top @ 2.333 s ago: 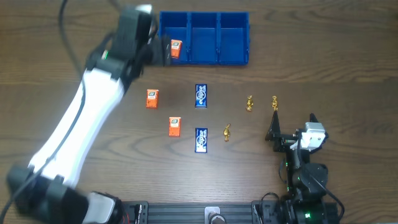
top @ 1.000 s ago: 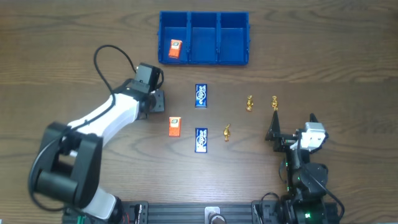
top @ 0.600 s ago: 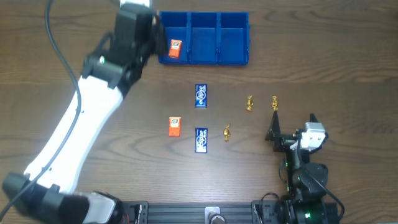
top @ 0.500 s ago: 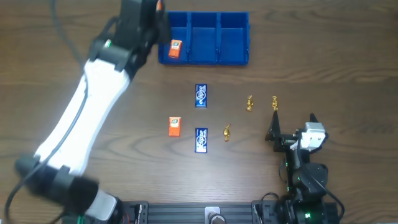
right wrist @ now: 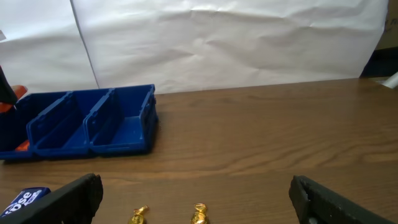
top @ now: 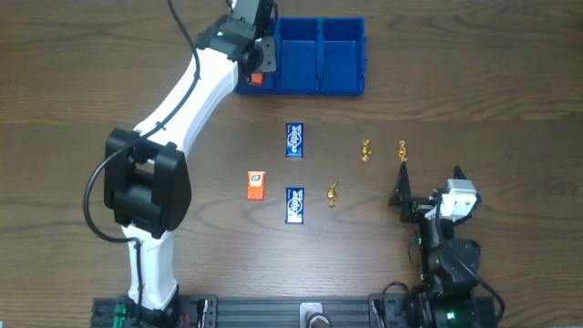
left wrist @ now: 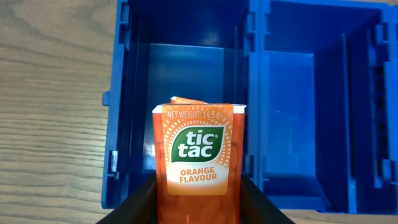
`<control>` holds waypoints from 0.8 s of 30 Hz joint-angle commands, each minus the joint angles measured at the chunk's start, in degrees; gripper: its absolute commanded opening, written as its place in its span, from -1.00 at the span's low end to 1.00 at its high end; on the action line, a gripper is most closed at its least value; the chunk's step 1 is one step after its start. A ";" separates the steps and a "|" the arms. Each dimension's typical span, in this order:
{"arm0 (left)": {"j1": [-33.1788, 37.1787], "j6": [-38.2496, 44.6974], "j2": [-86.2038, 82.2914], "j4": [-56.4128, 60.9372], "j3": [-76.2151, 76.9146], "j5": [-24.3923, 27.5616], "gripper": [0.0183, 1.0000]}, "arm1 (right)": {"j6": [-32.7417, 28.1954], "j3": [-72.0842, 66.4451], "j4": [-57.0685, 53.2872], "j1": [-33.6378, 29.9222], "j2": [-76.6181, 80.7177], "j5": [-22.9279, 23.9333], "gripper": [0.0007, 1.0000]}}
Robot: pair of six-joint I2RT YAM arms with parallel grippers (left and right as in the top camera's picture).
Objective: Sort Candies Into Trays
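My left gripper (top: pixel 261 56) hangs over the left compartment of the blue three-bin tray (top: pixel 314 89), shut on an orange mint box (left wrist: pixel 199 162). Another orange box (left wrist: pixel 185 100) lies in that compartment beneath it, its corner showing as a second box (top: pixel 254 79) under the gripper. A third orange box (top: pixel 256 185) rests on the table. Two blue candy bars (top: pixel 294 139) (top: pixel 294 204) and three gold-wrapped candies (top: pixel 365 150) (top: pixel 402 148) (top: pixel 332 192) lie mid-table. My right gripper (top: pixel 429 182) stands open low at the right, with nothing between its fingers.
The tray's middle and right compartments (left wrist: pixel 292 118) hold nothing. The right wrist view looks across the wooden table to the tray (right wrist: pixel 124 134), two gold candies (right wrist: pixel 138 216) (right wrist: pixel 199 214) and a white sheet behind. Bare wood lies left and right of the candies.
The left gripper closed on the orange box at the table's left, lifted it and carried it up over the tray's left compartment. The right arm has kept still.
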 commanded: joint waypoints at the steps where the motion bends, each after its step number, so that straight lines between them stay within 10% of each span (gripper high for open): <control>1: 1.84 -0.42 0.70 0.57 1.84 0.90 -0.40 | -0.63 -0.02 -0.31 -0.28 -0.28 0.50 1.00; 10: 2.16 1.55 1.03 0.52 1.84 1.44 -0.34 | -0.61 -0.02 -0.31 -0.28 -0.28 0.50 1.00; 15: 2.19 1.53 0.85 0.44 1.84 0.94 0.39 | -0.61 -0.02 -0.31 -0.28 -0.28 0.50 1.00; 24: -3.06 -1.09 -25.92 2.95 -14.88 -2.51 0.64 | -0.63 -0.02 -0.31 -0.28 -0.28 0.50 1.00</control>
